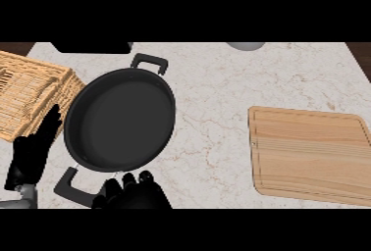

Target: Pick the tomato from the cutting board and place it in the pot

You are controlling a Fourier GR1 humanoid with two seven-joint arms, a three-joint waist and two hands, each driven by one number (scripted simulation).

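Observation:
The black two-handled pot (119, 120) stands left of centre on the marble counter, and its inside shows nothing. At the right lies the wooden cutting board (311, 154), bare on top. My right hand (134, 193) is at the lower edge, just in front of the pot's near rim and beside its near handle (69, 184). Its fingers are curled into a dark lump. The tomato shows nowhere; it is hidden, seemingly inside that curled hand. My left hand (33, 152) rests open at the left edge, fingers up, beside the pot.
A woven wooden basket (29, 93) sits at the left, touching the pot's side. A dark object (91, 47) and a grey rounded item (246, 45) stand along the far edge. Bare marble (214, 127) lies between pot and board.

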